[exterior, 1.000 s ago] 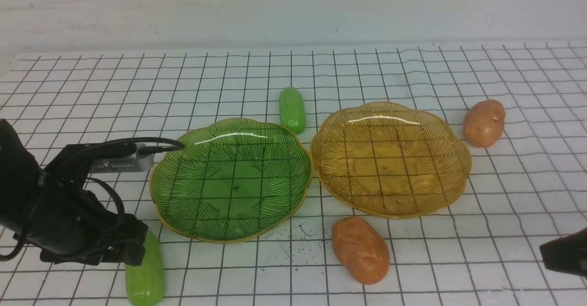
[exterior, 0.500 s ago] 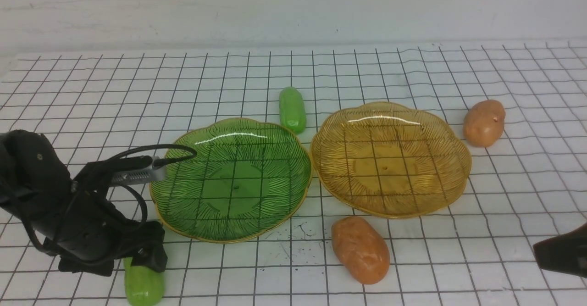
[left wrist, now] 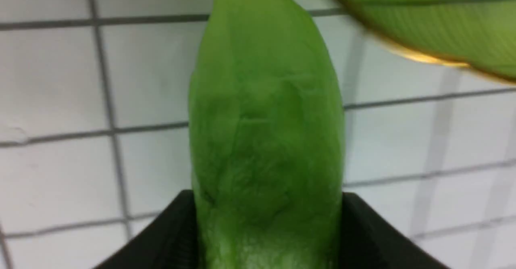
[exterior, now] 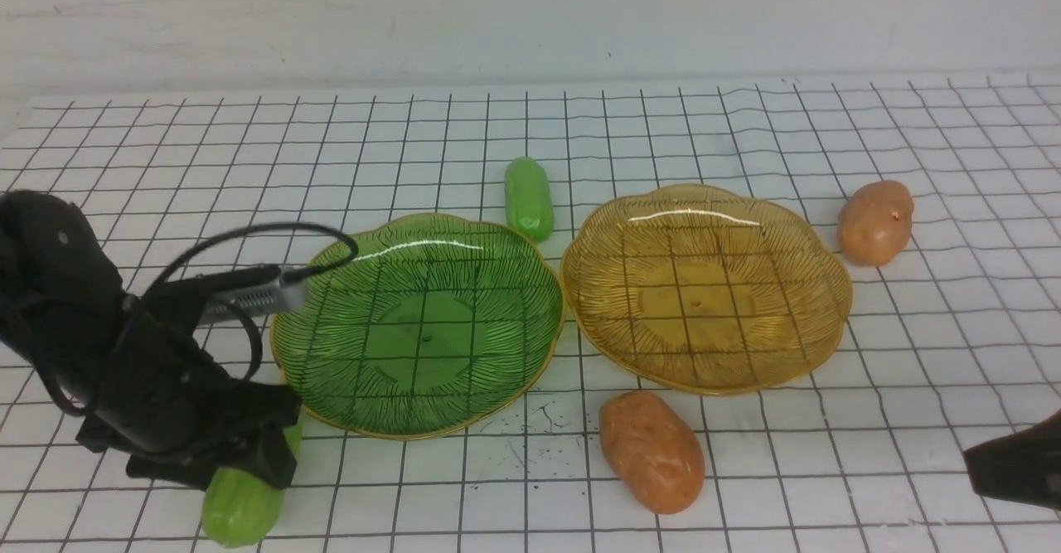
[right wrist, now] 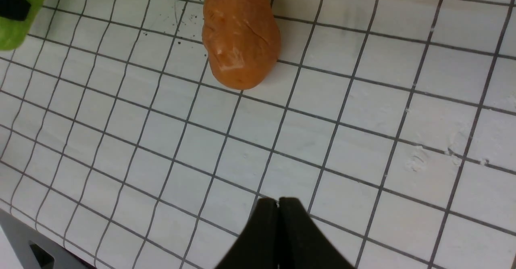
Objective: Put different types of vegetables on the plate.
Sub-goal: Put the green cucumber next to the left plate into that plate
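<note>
left pincer (left wrist: 268, 236): at the near left edge of the surface (exterior: 912, 354), tilted down, its two black fingers (left wrist: 173, 236) pressed against either flank of the near cucumber, clamped on it.
near cucumber (exterior: 240, 507): light green and glossy, between the left pincer's fingers, one end poking out toward the camera, the other pointing at the rim of the green plate (exterior: 419, 329) (whether it is lifted off the surface I cannot tell).
right pincer (right wrist: 278, 204): near right corner, fingertips together, holding nothing, well apart from every vegetable.
near potato (exterior: 652, 451): on the surface, just in front of the gap between the two plates.
green plate: centre left, just beside the left pincer.
amber plate (exterior: 704, 288): to its right, rims almost touching.
far cucumber (exterior: 529, 198): on the surface behind the green plate, near both rims.
far potato (exterior: 875, 221): on the surface, just right of the amber plate's far rim.
</note>
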`<state>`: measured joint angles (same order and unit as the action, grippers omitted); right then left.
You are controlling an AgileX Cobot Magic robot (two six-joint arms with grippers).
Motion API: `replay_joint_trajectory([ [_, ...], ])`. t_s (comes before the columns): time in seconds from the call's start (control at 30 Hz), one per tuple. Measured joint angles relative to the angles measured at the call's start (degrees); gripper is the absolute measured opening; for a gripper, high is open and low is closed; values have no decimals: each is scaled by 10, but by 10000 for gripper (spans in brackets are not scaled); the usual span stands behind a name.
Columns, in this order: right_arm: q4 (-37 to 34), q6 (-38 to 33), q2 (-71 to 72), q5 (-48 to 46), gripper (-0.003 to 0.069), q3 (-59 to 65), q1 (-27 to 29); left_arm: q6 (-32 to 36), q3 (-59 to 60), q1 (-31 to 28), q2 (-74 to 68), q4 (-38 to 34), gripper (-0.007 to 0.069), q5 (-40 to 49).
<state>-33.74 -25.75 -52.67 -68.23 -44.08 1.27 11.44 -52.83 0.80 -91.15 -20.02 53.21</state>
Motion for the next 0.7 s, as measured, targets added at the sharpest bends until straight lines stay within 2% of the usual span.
replay_joint_trajectory([
  [0.07, 0, 0, 0, 0, -15, 0, 0, 3, -28, 3, 20, -35, 374, 21],
  [0.17, -5, 0, 0, 6, -15, 0, 0, 7, -57, 15, 32, -74, 374, 3],
  [0.33, -10, -12, 0, 13, -15, 0, 0, 26, -80, 41, 31, -107, 374, -100],
  [0.43, -13, -27, 0, 14, -15, 0, 0, 77, -81, 61, 15, -110, 374, -185],
  [0.53, -19, -36, 0, 16, -15, 0, 0, 105, -81, 73, -9, -111, 375, -224],
  [0.67, -39, -54, 0, 21, -15, 0, 0, 115, -81, 77, -40, -113, 451, -242],
  [0.7, -52, -61, 0, 24, -15, 0, 0, 116, -81, 77, -49, -113, 504, -238],
])
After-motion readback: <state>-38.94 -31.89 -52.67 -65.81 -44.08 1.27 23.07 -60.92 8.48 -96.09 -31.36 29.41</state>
